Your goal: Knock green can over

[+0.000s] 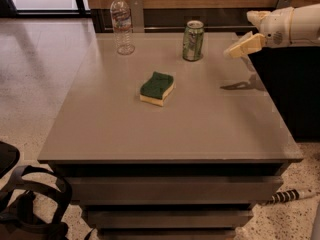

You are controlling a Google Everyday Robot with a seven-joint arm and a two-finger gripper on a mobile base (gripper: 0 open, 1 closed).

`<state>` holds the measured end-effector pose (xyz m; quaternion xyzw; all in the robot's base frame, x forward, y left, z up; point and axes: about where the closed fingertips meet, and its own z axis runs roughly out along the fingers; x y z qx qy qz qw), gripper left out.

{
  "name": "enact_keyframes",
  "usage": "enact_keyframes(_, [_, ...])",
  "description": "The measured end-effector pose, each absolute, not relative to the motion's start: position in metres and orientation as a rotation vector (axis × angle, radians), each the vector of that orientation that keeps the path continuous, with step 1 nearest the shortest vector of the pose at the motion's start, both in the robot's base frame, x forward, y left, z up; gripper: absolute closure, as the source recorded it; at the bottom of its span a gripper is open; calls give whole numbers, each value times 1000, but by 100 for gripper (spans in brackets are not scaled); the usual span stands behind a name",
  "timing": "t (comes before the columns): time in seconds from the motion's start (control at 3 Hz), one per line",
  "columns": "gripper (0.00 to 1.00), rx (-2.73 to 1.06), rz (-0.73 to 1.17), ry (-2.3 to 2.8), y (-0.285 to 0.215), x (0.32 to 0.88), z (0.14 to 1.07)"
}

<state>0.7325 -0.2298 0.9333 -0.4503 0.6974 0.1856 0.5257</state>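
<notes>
The green can (193, 40) stands upright at the far middle of the grey table (170, 129), with a silver top rim and pale markings on its side. My gripper (241, 34) reaches in from the right edge of the view. It hovers above the table's far right part, a short way right of the can and not touching it. Its two cream fingers (245, 45) stand apart, open and empty. Its shadow (240, 85) falls on the table below.
A clear plastic water bottle (121, 25) stands at the far left of the table. A green-topped yellow sponge (157, 88) lies in the middle. A dark cabinet (290, 84) is to the right. Black gear (30, 204) sits on the floor at lower left.
</notes>
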Motion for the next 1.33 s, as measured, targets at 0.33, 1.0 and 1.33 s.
enact_keyframes(0.33, [0, -994, 458, 1572, -215, 730, 923])
enact_keyframes(1.0, [0, -960, 483, 1561, -187, 740, 909])
enact_keyframes(1.33, [0, -924, 532, 1543, -178, 759, 906])
